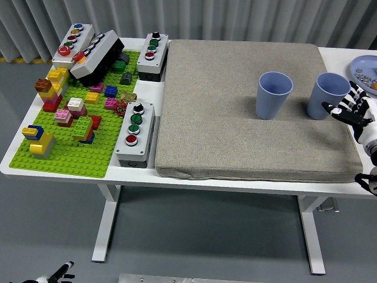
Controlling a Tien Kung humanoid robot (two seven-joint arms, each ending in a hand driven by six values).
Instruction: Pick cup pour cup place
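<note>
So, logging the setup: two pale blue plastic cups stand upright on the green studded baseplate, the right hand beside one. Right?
Not quite. The head view shows both pale blue plastic cups upright on the grey fabric mat, the right hand beside one.

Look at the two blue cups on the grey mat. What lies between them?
Nothing. In the head view the left cup and right cup stand apart, with only bare grey mat between them. The right hand is beside the right cup.
</note>
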